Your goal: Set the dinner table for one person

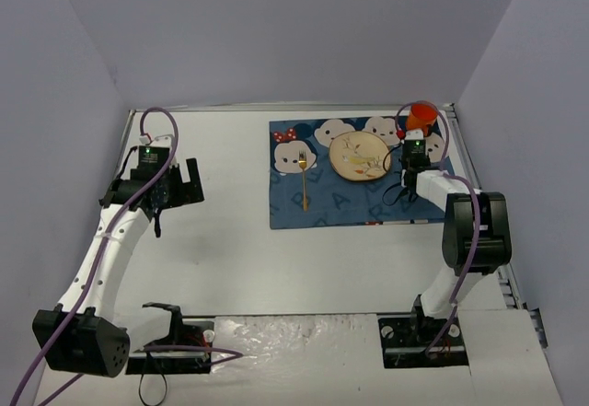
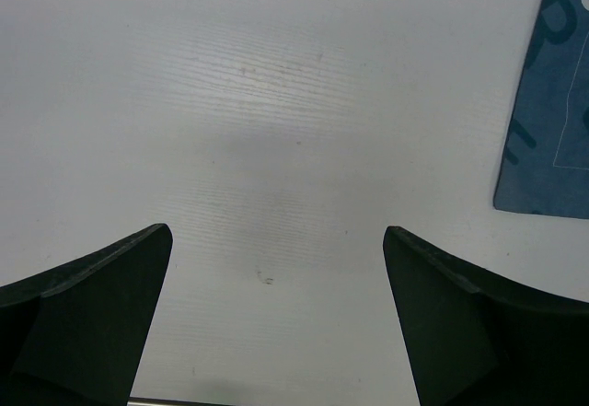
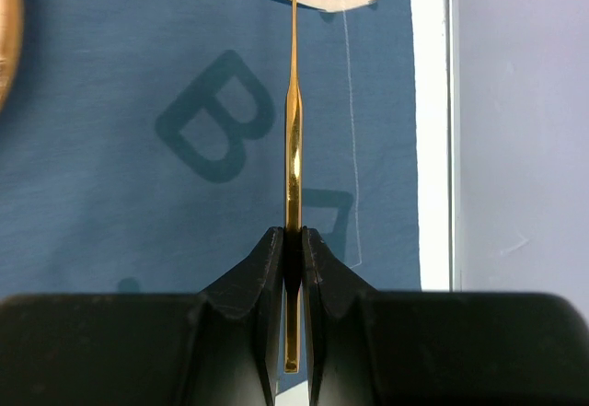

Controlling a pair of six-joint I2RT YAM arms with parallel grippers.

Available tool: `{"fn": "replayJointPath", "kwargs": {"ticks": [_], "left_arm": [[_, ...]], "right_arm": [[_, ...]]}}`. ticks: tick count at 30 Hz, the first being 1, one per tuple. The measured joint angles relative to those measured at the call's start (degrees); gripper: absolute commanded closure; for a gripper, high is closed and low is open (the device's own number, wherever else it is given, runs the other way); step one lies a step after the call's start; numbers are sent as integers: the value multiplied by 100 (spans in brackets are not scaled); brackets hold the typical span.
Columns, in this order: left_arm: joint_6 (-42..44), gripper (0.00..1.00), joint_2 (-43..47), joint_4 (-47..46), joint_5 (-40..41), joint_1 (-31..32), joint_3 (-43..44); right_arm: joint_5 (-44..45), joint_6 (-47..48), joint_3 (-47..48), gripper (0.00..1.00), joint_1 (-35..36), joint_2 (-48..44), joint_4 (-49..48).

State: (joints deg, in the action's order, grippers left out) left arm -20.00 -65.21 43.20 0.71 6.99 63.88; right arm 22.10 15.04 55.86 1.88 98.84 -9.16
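Note:
The white dinner table (image 1: 230, 249) carries a blue cartoon-print mat (image 1: 322, 205) at the back right. On the mat sit a round tan plate (image 1: 360, 156) and, to its left, a gold fork (image 1: 303, 180). My right gripper (image 1: 414, 145) hovers over the mat's right edge, beside the plate. It is shut (image 3: 293, 236) on the handle of a thin gold utensil (image 3: 293, 139), seen edge-on and pointing away from the wrist. My left gripper (image 1: 190, 182) hangs over bare table on the left, open (image 2: 276, 231) with nothing between its fingers.
An orange object (image 1: 423, 114) stands at the back right corner, just behind the right wrist. The table's right rim (image 3: 430, 148) and the grey wall lie close to the right gripper. The mat's left edge (image 2: 548, 130) shows in the left wrist view.

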Motion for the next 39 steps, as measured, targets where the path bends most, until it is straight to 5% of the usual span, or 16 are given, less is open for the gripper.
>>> {"fn": "replayJointPath", "kwargs": {"ticks": [21,34,39], "left_arm": [[3,3,0,0,173,-33,-4],[3,3,-19,3,172,-33,-90],[5,3,-22,2,178,-33,-90]], "right_arm": [[462,790,-4,100,-108,794,-702],[607,908,-48,67,-41,1024,-998],[605,874,-48,62,-45,968,-1003]]}}
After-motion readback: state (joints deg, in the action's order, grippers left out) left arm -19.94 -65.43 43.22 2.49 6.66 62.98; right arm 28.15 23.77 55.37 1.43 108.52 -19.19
